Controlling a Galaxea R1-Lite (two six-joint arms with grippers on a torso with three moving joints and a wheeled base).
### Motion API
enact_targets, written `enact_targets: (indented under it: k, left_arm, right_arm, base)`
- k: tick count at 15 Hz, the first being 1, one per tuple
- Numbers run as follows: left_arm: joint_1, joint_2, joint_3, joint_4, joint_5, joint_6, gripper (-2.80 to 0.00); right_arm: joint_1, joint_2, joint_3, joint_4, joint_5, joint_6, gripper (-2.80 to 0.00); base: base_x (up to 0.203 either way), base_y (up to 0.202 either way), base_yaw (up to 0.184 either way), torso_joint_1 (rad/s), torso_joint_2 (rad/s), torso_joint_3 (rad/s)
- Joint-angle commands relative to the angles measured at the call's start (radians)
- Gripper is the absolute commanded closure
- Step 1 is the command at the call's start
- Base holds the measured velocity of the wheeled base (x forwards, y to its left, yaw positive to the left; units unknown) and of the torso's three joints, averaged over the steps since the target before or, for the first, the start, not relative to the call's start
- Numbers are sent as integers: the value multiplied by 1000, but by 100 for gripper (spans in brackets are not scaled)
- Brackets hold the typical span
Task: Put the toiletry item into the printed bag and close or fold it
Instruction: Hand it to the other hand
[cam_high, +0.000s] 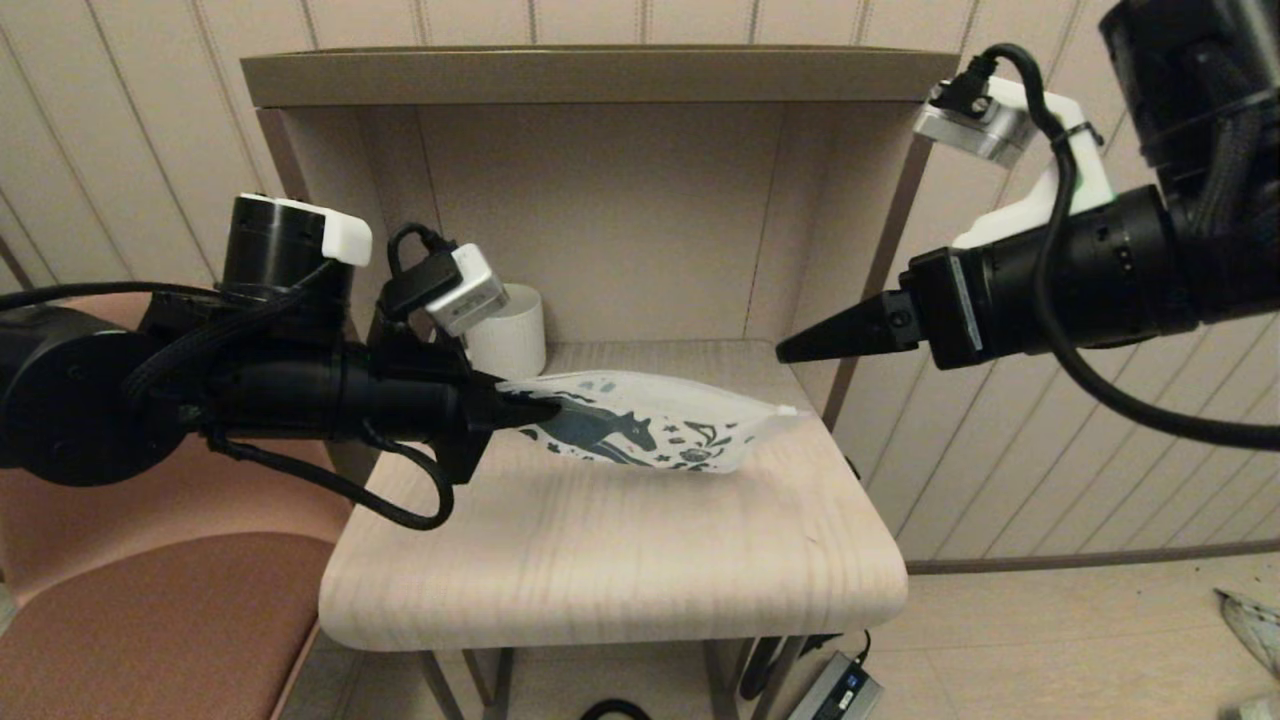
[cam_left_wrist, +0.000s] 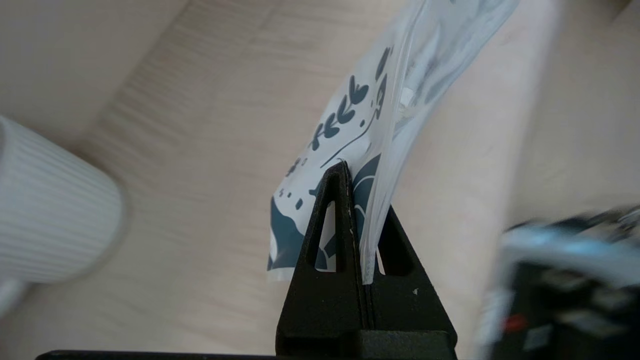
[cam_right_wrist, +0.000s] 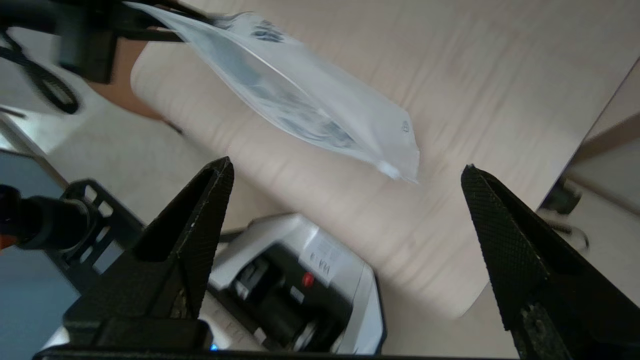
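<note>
My left gripper (cam_high: 530, 410) is shut on one end of the printed bag (cam_high: 650, 425), a white pouch with a dark teal horse and flowers. It holds the bag lifted off the wooden table (cam_high: 620, 560), stretching to the right. In the left wrist view the bag's edge (cam_left_wrist: 350, 115) is pinched between the closed fingers of the left gripper (cam_left_wrist: 357, 200). My right gripper (cam_high: 795, 350) hovers open just right of the bag's free corner, apart from it. The right wrist view shows the bag (cam_right_wrist: 310, 105) beyond the right gripper (cam_right_wrist: 346, 164). The toiletry item is not in view.
A white ribbed mug (cam_high: 510, 330) stands at the back left of the table, behind my left wrist. Walls and a top panel (cam_high: 590, 75) enclose the back of the table. A brown chair seat (cam_high: 150, 620) is at left, and a power adaptor (cam_high: 835, 690) lies on the floor.
</note>
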Motion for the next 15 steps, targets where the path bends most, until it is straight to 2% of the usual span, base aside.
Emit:
enact_targets:
  k: [1,4,7,10,13,14,15]
  left_arm:
    - [48,8,-3,-1,-47,-52,0]
    - [87,23,-28,-1,-118,-106,0]
    - [111,33,-56,-1,-190,-169,0]
    - [119,62,-83,-1,-243,-200,0]
    - [136,81,-128,-1,-278,-258,0]
    - [148,85,-137,-1,-283,-261,0]
    - [157,89,-141,-1,-297,-261,0]
  right_arm:
    - [-88,-39,159,-184,104,-40,-280]
    - [-174,-46,280,-361,328,-79,-280]
    - [-225,-33,298,-367,492,-112,-280]
    - [-294,6,331,-367,698,-256,-280]
    - [-328,54,355,-367,726,-343,-280]
    - [-329,54,357,-367,726,-370,0]
    - [-328,55,352,-367,726,-376,0]
  base:
    - [0,0,0,0,0,0]
    - [0,0,0,0,0,0]
    - [0,0,0,0,0,0]
    - [0,0,0,0,0,0]
    - [0,0,0,0,0,0]
    - [0,0,0,0,0,0]
    - [0,0,0,0,0,0]
